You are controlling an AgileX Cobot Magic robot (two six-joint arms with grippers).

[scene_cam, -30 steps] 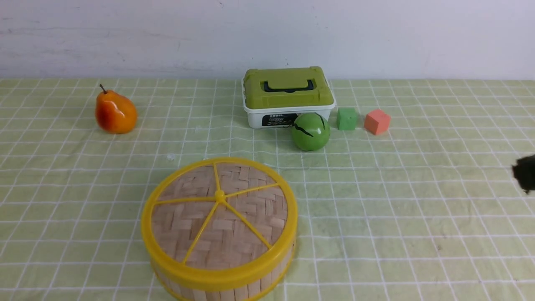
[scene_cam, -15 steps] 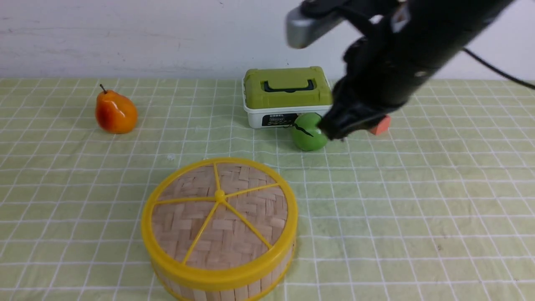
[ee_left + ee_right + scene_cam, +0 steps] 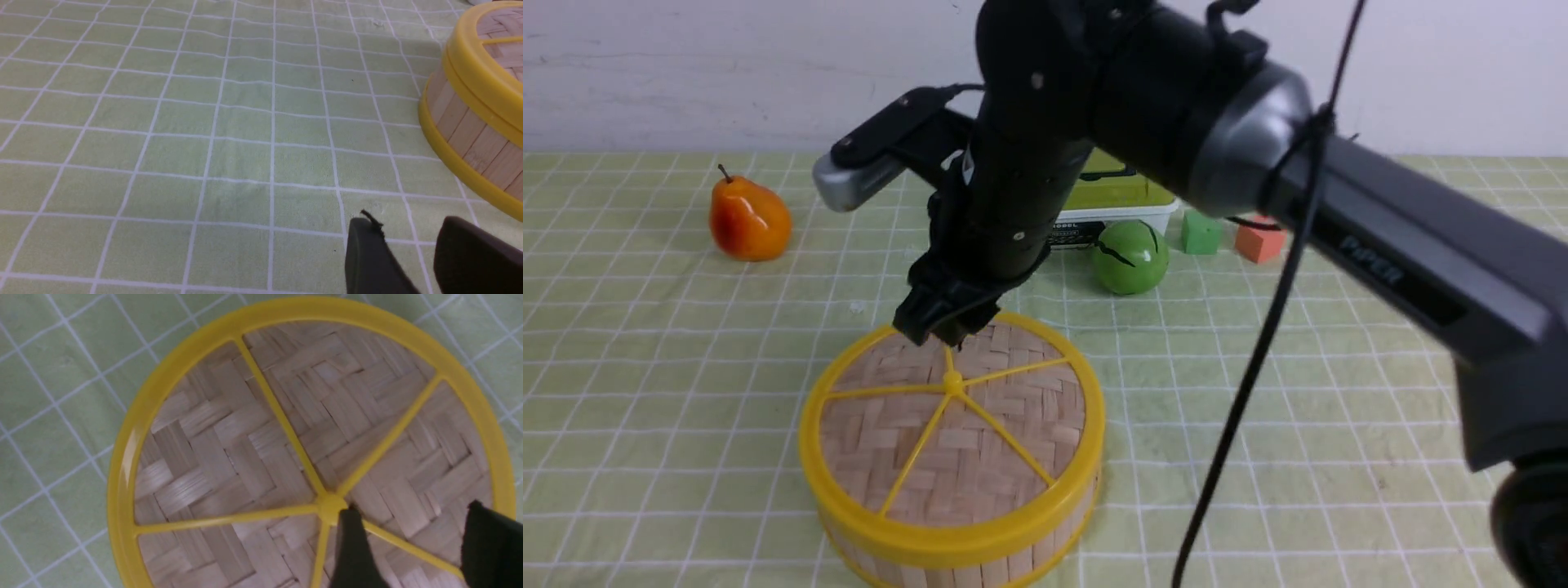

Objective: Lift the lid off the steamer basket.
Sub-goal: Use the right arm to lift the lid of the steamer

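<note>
I read "PIPER" on the right arm (image 3: 1372, 257). The woven-bamboo lid (image 3: 956, 425), with yellow plastic rim and 5 spokes, sits on the slatted steamer basket (image 3: 461, 126), near centre. The right gripper (image 3: 410, 508) hangs over its middle, jaws parted, empty. The left gripper (image 3: 404, 222) is likewise parted and empty.

Reaching with the right arm (image 3: 1388, 253) from the right side toward the middle, bent steeply down at the wrist. Holding the right gripper (image 3: 943, 327) pointed downward, with jaws standing wide apart. Holding the left gripper (image 3: 406, 222) low, with both dark fingers (image 3: 367, 253) apart too.
</note>
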